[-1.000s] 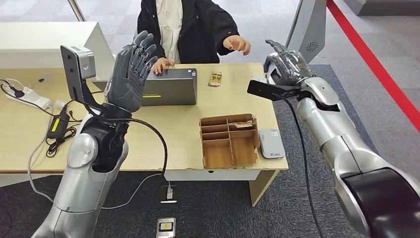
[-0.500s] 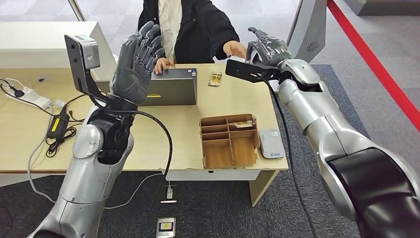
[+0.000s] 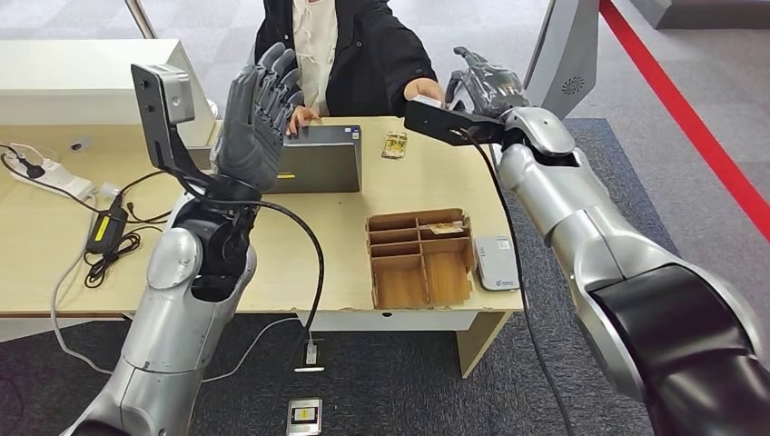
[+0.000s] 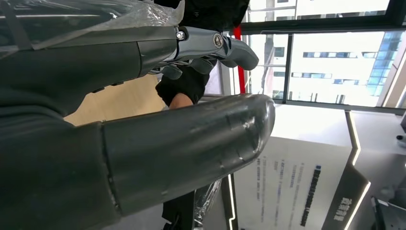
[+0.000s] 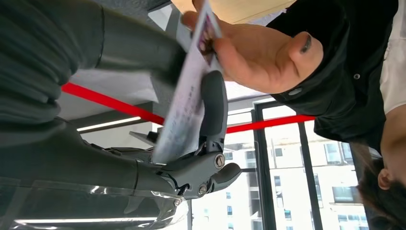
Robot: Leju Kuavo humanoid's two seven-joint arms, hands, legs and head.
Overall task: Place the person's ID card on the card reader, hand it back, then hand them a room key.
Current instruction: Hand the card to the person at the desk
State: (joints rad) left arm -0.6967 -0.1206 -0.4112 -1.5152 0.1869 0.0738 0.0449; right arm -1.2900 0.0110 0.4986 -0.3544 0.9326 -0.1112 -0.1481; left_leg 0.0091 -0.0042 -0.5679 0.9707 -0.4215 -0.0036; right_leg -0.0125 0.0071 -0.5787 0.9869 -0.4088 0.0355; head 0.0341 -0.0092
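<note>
Handover at desk (image 3: 436, 195) 1 o'clock: right hand (image 5: 143, 143) fingers open around ID card (image 5: 184, 103), person's hand (image 5: 258, 55) gripping it. Left hand (image 3: 259, 113) raised, fingers spread, empty. Risk: weak pinch, card drops.

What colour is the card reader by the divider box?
Light grey-white card reader with a small blue mark, clearest in the head view.

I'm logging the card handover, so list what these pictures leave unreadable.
- ID card: print blurred in the right wrist view; whether the right hand grips it already is unclear.
- In the head view, the right hand hides the card.
- Card reader: markings too small.
- Left hand: palm only partly visible in the head view.
</note>
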